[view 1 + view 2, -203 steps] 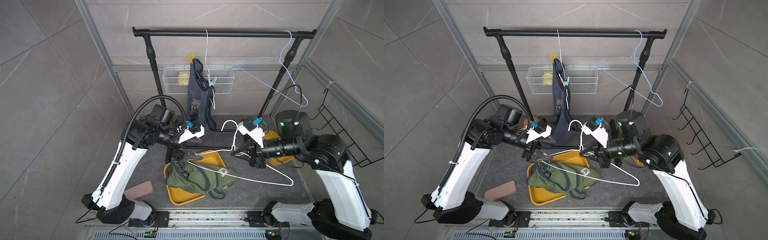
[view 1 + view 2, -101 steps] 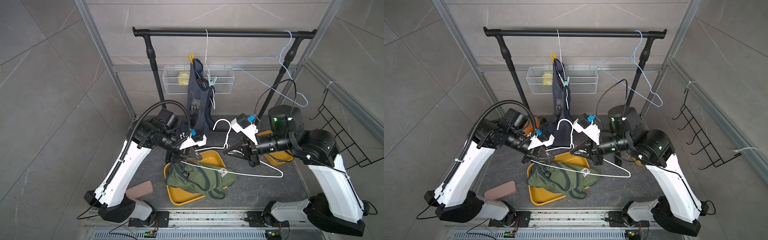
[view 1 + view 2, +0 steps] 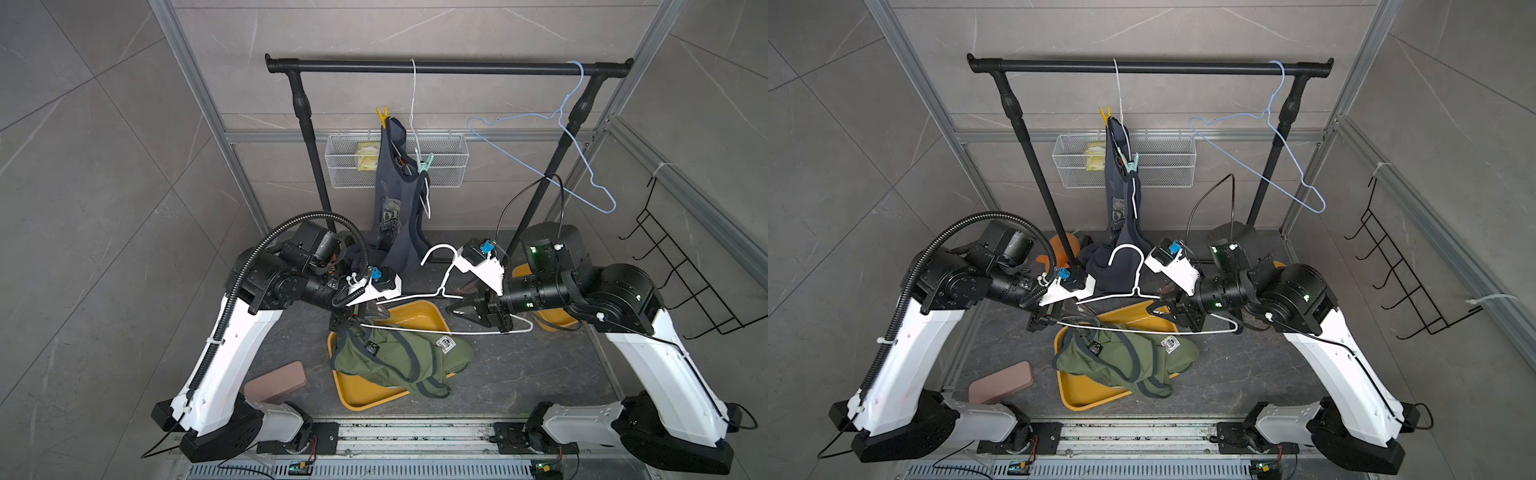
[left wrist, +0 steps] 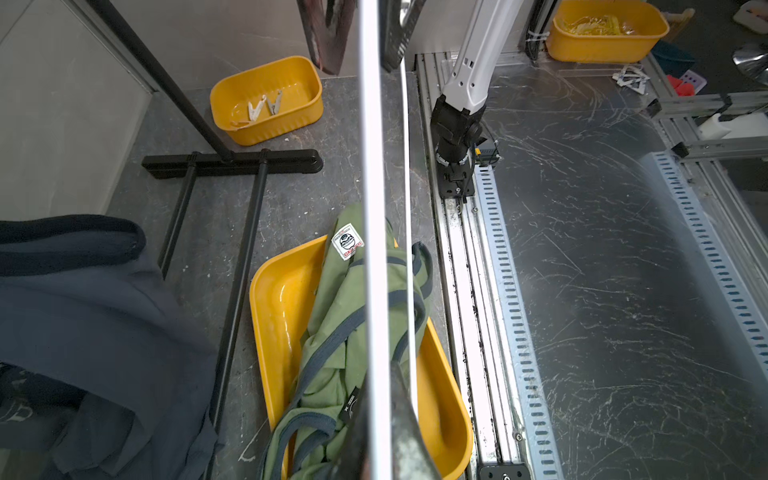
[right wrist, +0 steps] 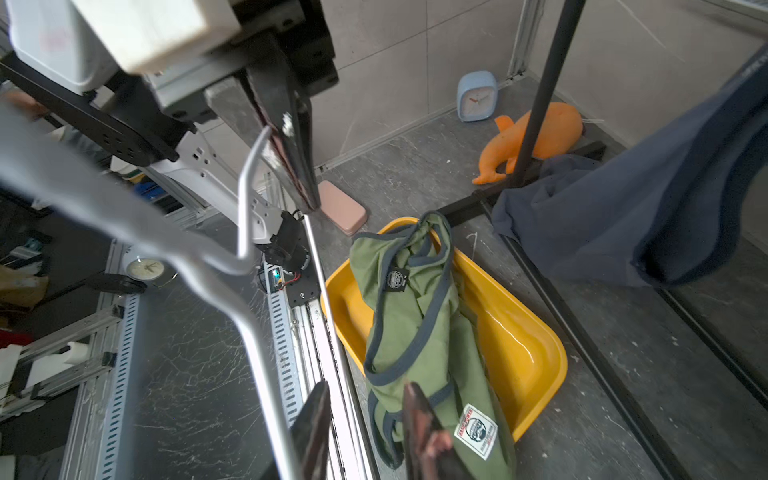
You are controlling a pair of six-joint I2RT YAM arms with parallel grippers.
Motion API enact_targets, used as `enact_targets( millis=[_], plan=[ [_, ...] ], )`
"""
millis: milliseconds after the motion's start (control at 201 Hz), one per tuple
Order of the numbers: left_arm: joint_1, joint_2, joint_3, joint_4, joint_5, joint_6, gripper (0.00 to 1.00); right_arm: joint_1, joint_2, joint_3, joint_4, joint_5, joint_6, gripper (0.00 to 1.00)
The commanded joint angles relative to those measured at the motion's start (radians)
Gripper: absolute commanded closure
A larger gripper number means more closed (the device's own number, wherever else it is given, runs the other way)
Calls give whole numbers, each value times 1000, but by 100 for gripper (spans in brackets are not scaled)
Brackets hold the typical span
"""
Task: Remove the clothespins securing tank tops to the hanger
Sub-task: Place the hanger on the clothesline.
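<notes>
Clothespins: one yellow clothespin [image 3: 382, 115], one mint clothespin [image 3: 424, 163] on hanging slate top [image 3: 388, 199]; two white clothespins [image 4: 257, 109] in small bin [image 4: 291, 120].
Olive tops [image 5: 415, 316]: heaped in tray [image 4: 282, 299], count unclear.
Left gripper [image 5: 307, 195]: clamped on white hanger [image 4: 374, 187].
Right gripper [image 5: 365, 388]: jaws apart.

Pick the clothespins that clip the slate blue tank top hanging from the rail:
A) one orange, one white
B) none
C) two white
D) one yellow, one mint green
D: a yellow clothespin sits at the top of the slate blue tank top, and a mint green clothespin grips its edge lower down, below the rail.
</notes>
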Motion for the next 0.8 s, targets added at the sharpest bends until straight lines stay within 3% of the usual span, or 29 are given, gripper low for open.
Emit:
enact_targets(
  millis=[0, 100, 244, 319, 378, 443, 483, 662, 791],
  plan=[
    [-4, -34, 42, -88, 8, 44, 100, -1, -43, -45, -34, 127, 9, 70],
    [-4, -42, 41, -114, 4, 63, 100, -1, -79, -86, -37, 121, 16, 76],
    [-4, -35, 22, -110, 10, 65, 100, 0, -112, -93, -48, 87, 16, 100],
    [-4, -30, 20, -82, 17, 50, 100, 0, -116, -82, -58, 66, 14, 100],
    [-3, -24, 14, -47, 8, 35, 73, 0, -116, -69, -67, 58, 12, 100],
    [-4, -17, 9, -2, -37, 9, 34, -1, -116, -52, -75, 71, 11, 100],
    [-4, -11, 10, 21, -71, -3, 23, 0, -121, -43, -76, 99, 18, 100],
    [-4, -5, 40, 144, -251, -100, 11, -1, -148, 41, -169, 343, 67, 100],
    [-4, -7, 91, 114, -222, -111, 10, 0, -194, 75, -252, 559, 127, 100]
  ],
)
